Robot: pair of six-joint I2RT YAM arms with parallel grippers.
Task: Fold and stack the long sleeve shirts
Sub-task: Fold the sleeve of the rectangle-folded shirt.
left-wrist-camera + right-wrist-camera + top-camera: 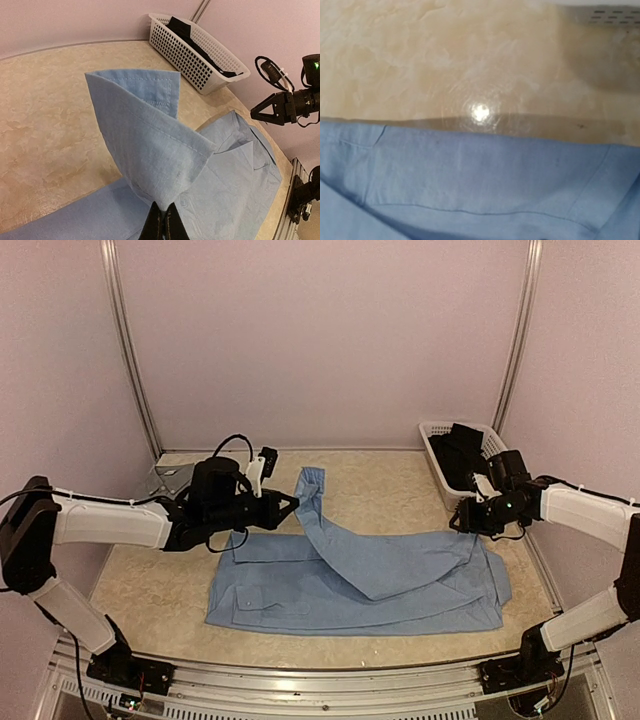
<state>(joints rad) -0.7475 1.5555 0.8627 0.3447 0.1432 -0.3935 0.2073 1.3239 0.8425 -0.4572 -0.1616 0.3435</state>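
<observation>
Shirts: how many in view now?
1 sure: light blue button-up cloth shirt spread mid-table, sleeve in left gripper. Dark cloth in white plastic mesh basket and a grey thing far-left may be more.

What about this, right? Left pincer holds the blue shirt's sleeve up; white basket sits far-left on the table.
Wrong side: top external shows the white basket far-right on the table. The left pincer does hold the blue shirt's sleeve up.

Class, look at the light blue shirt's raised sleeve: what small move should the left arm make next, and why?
Probably carry the sleeve inward and lower it across the light blue shirt. The left gripper has its jaws shut on it, cuff raised off the flat body, so this fold looks unfinished.
</observation>
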